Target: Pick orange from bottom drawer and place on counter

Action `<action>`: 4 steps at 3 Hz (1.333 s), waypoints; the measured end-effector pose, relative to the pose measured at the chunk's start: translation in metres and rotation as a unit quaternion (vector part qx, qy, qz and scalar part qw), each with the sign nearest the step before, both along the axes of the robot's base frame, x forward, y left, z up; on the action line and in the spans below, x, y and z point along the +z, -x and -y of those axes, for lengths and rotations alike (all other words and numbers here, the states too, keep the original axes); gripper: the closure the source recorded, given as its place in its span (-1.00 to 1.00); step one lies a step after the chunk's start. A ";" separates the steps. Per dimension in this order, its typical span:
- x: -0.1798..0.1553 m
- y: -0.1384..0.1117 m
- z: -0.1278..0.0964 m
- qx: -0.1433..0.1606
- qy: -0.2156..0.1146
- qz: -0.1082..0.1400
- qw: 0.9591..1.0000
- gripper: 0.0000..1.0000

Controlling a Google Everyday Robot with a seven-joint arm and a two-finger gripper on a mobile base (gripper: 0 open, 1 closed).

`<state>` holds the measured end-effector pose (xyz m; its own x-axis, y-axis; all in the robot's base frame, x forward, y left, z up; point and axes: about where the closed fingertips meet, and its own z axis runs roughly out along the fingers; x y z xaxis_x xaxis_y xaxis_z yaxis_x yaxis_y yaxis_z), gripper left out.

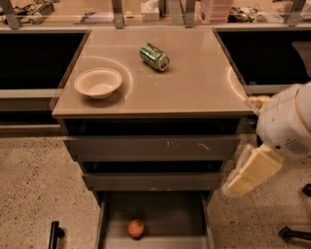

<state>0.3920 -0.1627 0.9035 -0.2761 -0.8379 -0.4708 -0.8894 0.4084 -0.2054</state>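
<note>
The orange lies on the grey floor of the open bottom drawer, left of its middle, near the front. The counter is the glossy beige top of the grey cabinet. My gripper is open. My white arm with its cream gripper fingers shows at the right edge, beside the cabinet's right side, level with the upper drawers and above and to the right of the orange.
A white bowl sits at the counter's left and a green soda can lies on its side near the back. Two shallower grey drawers are slightly pulled out above the bottom one. A cluttered bench runs behind. A black object stands on the speckled floor.
</note>
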 end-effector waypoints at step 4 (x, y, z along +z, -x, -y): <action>-0.097 0.029 -0.028 -0.114 -0.080 -0.011 0.990 -1.00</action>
<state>0.3627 -0.1344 0.8070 -0.4611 -0.6676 -0.5845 -0.7738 0.6249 -0.1033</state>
